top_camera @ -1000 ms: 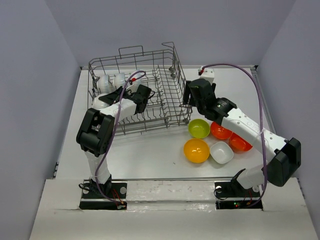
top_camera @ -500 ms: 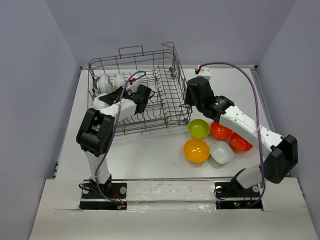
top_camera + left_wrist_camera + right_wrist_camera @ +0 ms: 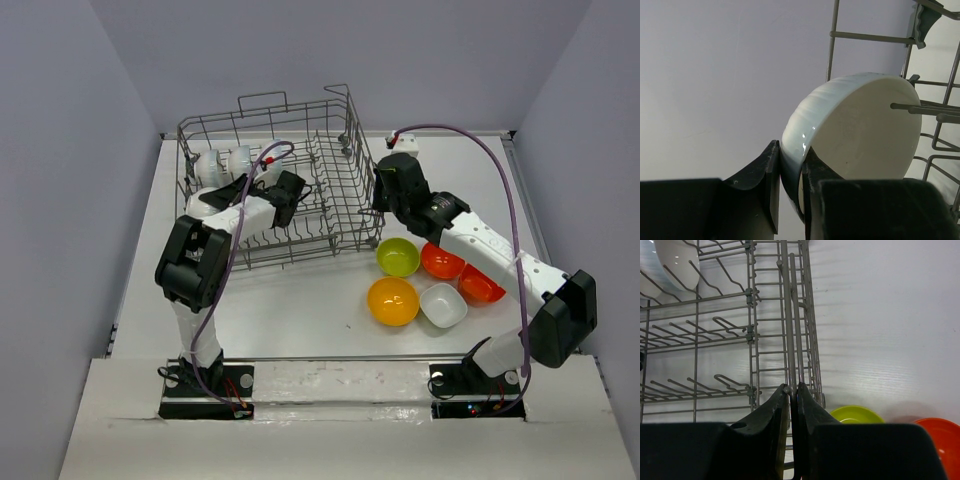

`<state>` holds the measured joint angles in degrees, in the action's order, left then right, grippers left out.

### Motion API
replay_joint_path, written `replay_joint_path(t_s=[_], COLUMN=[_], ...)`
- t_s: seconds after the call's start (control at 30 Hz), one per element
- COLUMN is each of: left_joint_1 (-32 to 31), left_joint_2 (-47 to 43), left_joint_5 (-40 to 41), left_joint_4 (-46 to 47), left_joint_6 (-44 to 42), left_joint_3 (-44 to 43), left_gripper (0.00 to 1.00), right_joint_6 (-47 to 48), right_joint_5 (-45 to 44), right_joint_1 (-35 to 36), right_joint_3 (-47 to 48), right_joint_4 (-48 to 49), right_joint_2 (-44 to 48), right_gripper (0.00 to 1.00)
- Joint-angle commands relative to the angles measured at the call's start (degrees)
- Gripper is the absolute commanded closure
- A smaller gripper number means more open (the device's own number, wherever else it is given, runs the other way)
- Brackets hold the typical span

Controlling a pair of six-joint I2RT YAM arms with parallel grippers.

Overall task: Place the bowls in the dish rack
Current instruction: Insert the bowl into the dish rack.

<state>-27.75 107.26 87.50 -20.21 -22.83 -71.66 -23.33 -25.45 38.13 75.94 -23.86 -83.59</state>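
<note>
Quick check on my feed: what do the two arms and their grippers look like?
Both the left arm and right arm are white links with bulky black joints. A purple cable loops along each, with a small red tag near the wrist. The left gripper and right gripper have matte black, tapered fingers.

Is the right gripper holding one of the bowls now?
No: the right gripper is closed on the top side rail of the dish rack, while the lime green bowl lies free beside it.
</note>
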Motion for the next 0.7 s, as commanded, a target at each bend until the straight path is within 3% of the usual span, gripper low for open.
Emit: replay_joint_path(t_s=[0.0,0.2,0.67], left_joint_1=[-3.5,-3.6,-4.0], left_joint_2=[3.5,6.5,7.9], left_joint_5=[-8.8,-10.8,-15.5], left_joint_4=[-7.6,-14.5,-18.4], left_joint_6=[11.0,19.5,25.7], left_joint_3=[-2.9,-6.1,-9.2], left_gripper=[0.92,0.9,0.74], right_joint_6=[-2.6,-2.5,-2.4], right_joint_5=[-0.6,-0.6,-0.3], right_joint_1=[-0.1,-0.1,-0.1], right_joint_3=[-0.9,-1.0,-1.1], right_joint_4=[2.7,2.9,3.5], right_joint_2=[1.3,1.3,1.4], right_gripper=[0.99,0.99,0.99])
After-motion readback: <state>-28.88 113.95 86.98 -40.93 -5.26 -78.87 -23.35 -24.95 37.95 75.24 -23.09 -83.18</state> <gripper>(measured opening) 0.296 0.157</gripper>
